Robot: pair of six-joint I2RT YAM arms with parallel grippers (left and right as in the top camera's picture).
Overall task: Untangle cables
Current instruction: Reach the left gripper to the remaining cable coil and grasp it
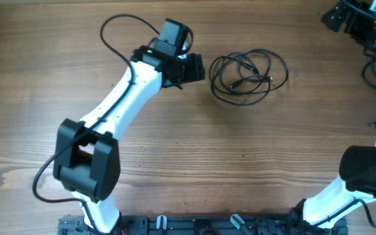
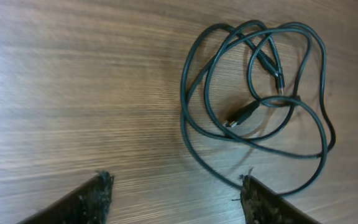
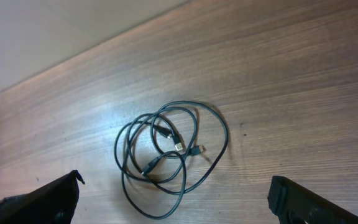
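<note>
Overhead first: cables (image 1: 243, 83) lie as one loose coil flat on the table (image 1: 175, 150), just ahead of the left pincer (image 1: 201, 68) and not touching it. The right pincer (image 1: 335, 19) sits well apart from the coil. Its spread can't be read from up here.

Left wrist: left pincer (image 2: 176, 186) released, fingers (image 2: 86, 202) wide, nothing between them. The coil (image 2: 244, 115) lies ahead, nearer one finger than the other, with the outermost loop just beside that tip. Several loops cross, and the plugs (image 2: 277, 79) rest inside the ring.

Right wrist: right pincer (image 3: 176, 180) also released and empty. The coil (image 3: 151, 167) lies ahead of the gap, roughly centred.

Handling, my read: light, limp and thin, with a smooth jacket likely to slip through a loose pinch. A single strand lying flat is hard to get under. Best hold is probably the outer loop nearest the left pincer or a plug end, since plugs give bulk to clamp. Pull slowly, because loops may cinch into a knot.
</note>
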